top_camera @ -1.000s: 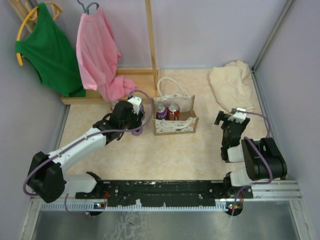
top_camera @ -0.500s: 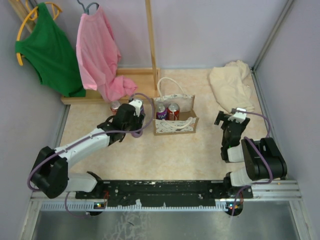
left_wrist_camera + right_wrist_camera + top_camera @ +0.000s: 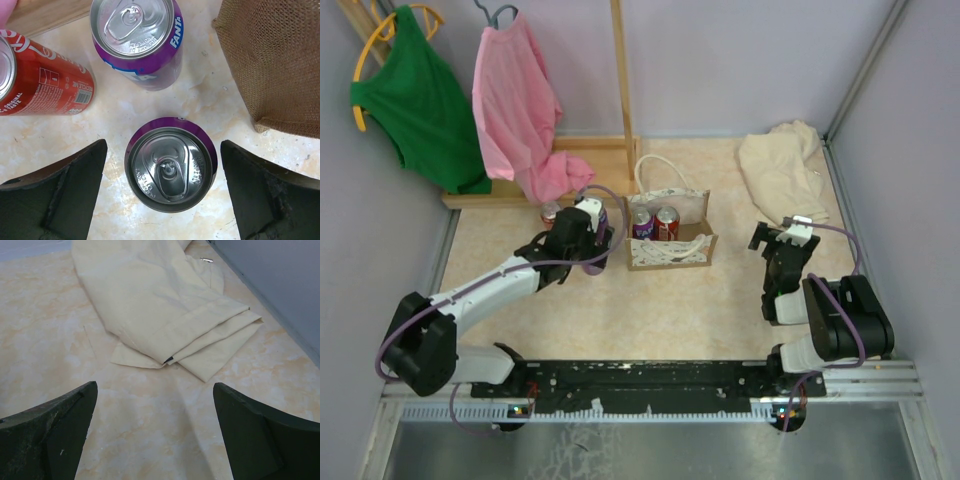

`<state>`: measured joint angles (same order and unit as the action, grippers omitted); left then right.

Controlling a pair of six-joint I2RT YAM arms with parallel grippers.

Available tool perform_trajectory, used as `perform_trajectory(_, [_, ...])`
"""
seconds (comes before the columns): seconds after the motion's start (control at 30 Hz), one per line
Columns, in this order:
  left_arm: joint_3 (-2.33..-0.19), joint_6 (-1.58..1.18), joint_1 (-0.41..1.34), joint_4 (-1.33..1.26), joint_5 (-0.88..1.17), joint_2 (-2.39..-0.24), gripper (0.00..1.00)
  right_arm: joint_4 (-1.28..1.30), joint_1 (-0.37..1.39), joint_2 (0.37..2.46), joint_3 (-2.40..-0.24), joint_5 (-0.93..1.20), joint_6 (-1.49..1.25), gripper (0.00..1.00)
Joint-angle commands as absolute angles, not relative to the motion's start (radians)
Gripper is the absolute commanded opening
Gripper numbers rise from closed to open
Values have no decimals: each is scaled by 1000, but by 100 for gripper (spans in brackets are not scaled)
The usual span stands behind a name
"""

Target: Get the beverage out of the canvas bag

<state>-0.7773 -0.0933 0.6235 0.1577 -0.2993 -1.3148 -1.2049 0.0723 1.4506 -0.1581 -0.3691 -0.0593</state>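
The canvas bag stands mid-table with a purple can and a red can inside it; its woven side shows in the left wrist view. My left gripper is left of the bag, open, its jaws either side of an upright purple can on the table, with gaps on both sides. A second purple Fanta can and a red cola can stand just beyond. My right gripper is open and empty over bare table.
A plain cream cloth lies at the back right, also in the right wrist view. A wooden rack base with pink and green garments stands at the back left. Walls close in both sides.
My left gripper has sunk a little beside the bag, uncovering the red can behind it. The right arm has not moved.
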Motion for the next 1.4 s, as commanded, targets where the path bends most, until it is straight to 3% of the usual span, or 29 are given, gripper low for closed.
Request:
perform_trajectory(0.0, [-814,-116,620,171,-310,-1294,100,-1247,81,1453,-172,-386,-49,99])
perform_trajectory(0.53, [-1102,43,621,284,-204,-1171,100,-1247,81,1453,-172,-386,-47,99])
perform_trajectory(0.83, [-1292,158,627,201,65,-1329,95,-1248,81,1453,-171,-386,-48,99])
perform_trajectory(1.07, [-1390,238,644,126,253,-1481,81,-1248,81,1453,-172,-386,-49,99])
perform_trajectory(1.37, [-1552,284,671,215,363,-1730,83,-1248,81,1453,-172,-386,-49,99])
